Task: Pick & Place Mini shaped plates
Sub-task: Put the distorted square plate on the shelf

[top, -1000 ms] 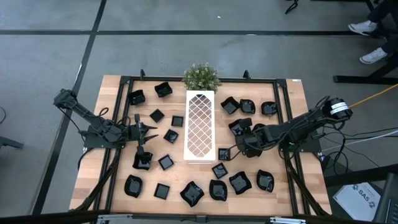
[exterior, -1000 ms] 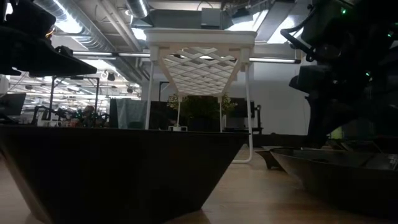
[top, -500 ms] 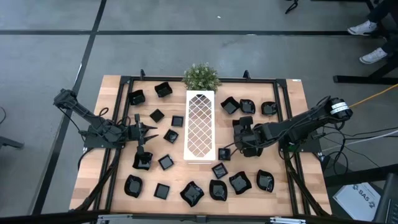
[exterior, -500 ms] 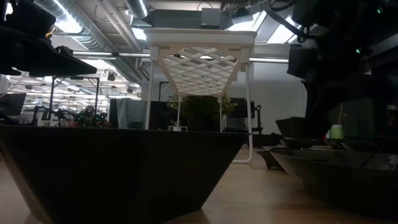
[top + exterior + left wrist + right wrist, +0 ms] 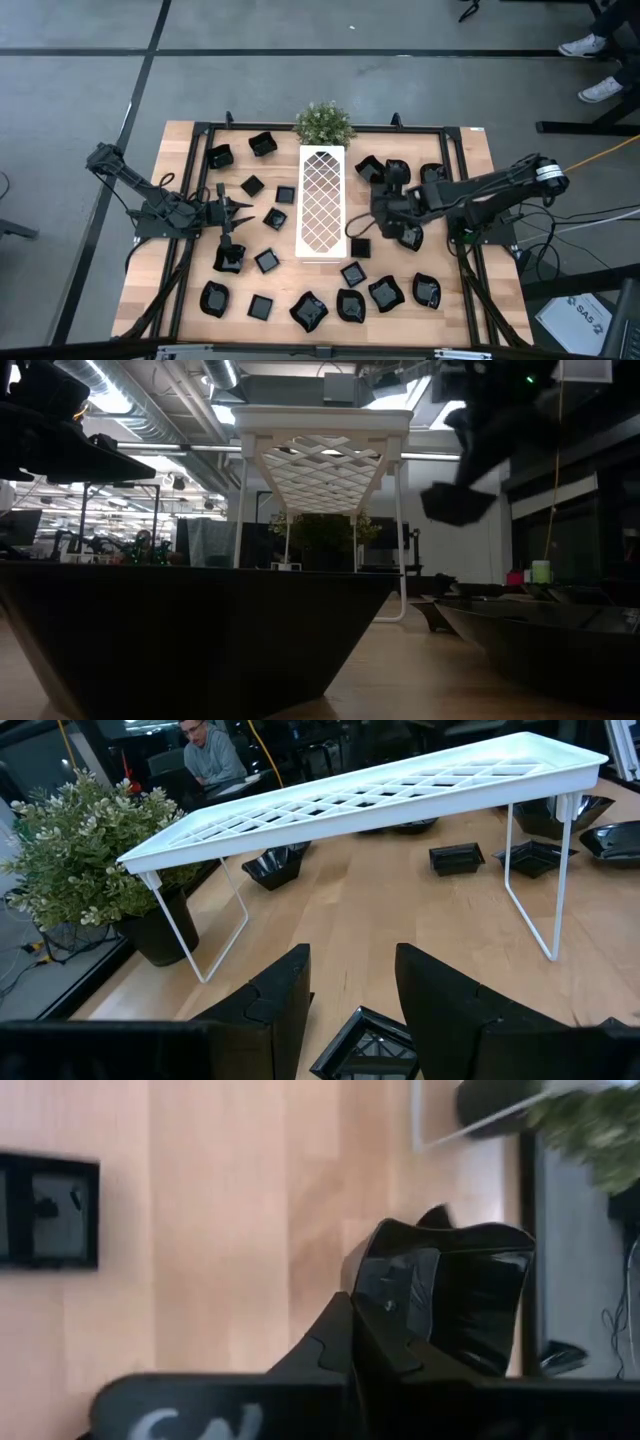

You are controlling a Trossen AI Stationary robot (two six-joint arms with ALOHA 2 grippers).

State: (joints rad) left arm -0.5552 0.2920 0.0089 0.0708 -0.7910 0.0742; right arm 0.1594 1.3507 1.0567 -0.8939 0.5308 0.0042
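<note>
Several small glossy black mini shaped plates lie flat on the wooden table, on both sides of the white tray. My right gripper (image 5: 381,211) hangs above the table just right of the tray, shut on a wavy-rimmed plate (image 5: 455,1295). In the low view that plate (image 5: 458,503) is tilted in the air. My left gripper (image 5: 243,208) waits open left of the tray, low over the table. A small square plate (image 5: 368,1045) lies just beneath its fingers. My right gripper pinches the wavy plate by one side of its rim (image 5: 392,1292) between its two fingers. The fingers (image 5: 352,1342) slant down from the table's right side. The plate is lifted clear of the table and hangs tilted beyond the fingertips.
The long white lattice tray (image 5: 322,200) stands on thin legs mid-table, with a potted plant (image 5: 323,122) at its far end. A black frame rail (image 5: 458,200) rings the table. A large dark plate (image 5: 190,630) fills the low view's foreground. A person (image 5: 205,745) sits beyond the table.
My right gripper has risen and drifted a little toward the table's far edge and the tray. It carries the wavy plate with it. The plate was low by the table half a second ago and now hangs tilted well above it.
</note>
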